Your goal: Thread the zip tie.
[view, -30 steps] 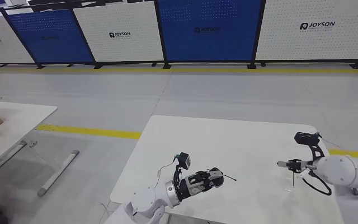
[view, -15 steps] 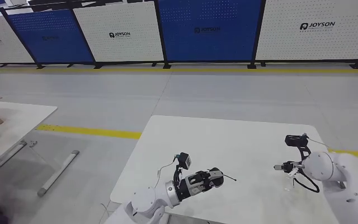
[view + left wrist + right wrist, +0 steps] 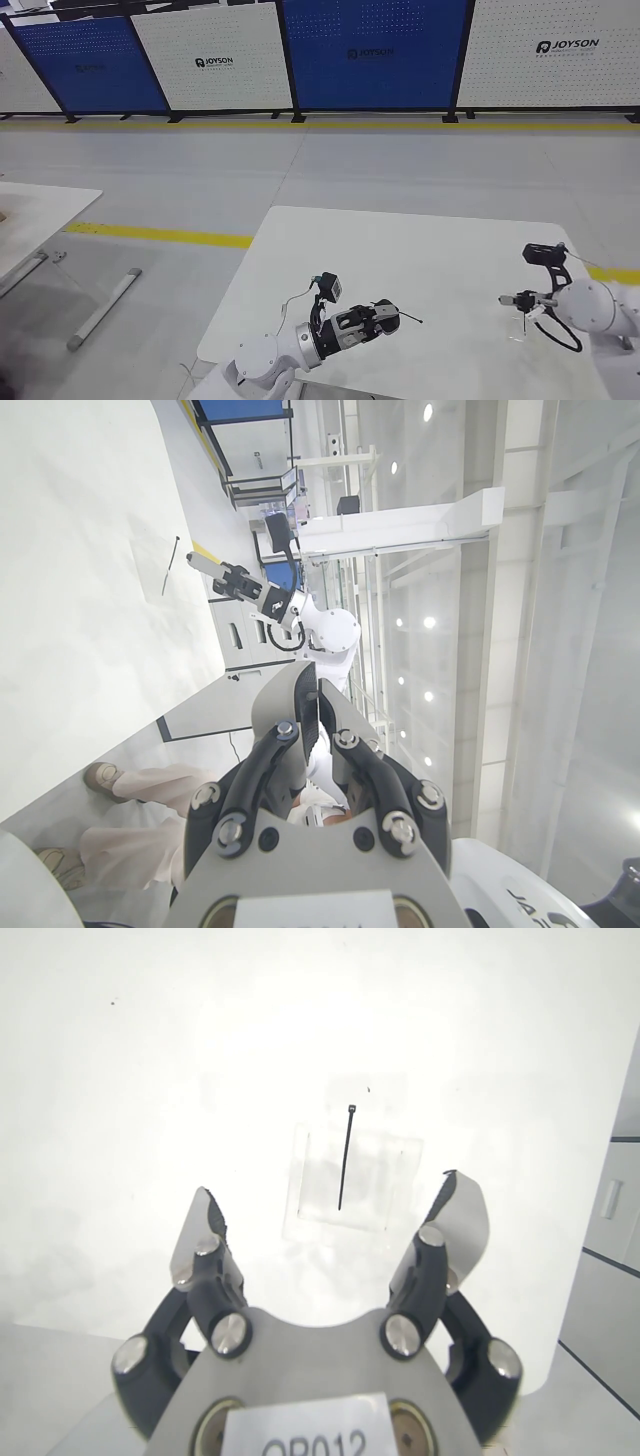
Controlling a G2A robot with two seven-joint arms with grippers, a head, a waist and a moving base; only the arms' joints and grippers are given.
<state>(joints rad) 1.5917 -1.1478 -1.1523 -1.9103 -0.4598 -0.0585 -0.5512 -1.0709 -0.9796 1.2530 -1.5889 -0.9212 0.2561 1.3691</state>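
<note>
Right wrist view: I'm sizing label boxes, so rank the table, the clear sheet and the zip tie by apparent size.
1. table
2. clear sheet, lying on it
3. zip tie, a thin strip mostly on the sheet

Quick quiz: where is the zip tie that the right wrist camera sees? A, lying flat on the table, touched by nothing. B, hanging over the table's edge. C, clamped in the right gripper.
A: the right wrist view shows the zip tie lying loose on the table, while the right gripper is open and clear of it.
</note>
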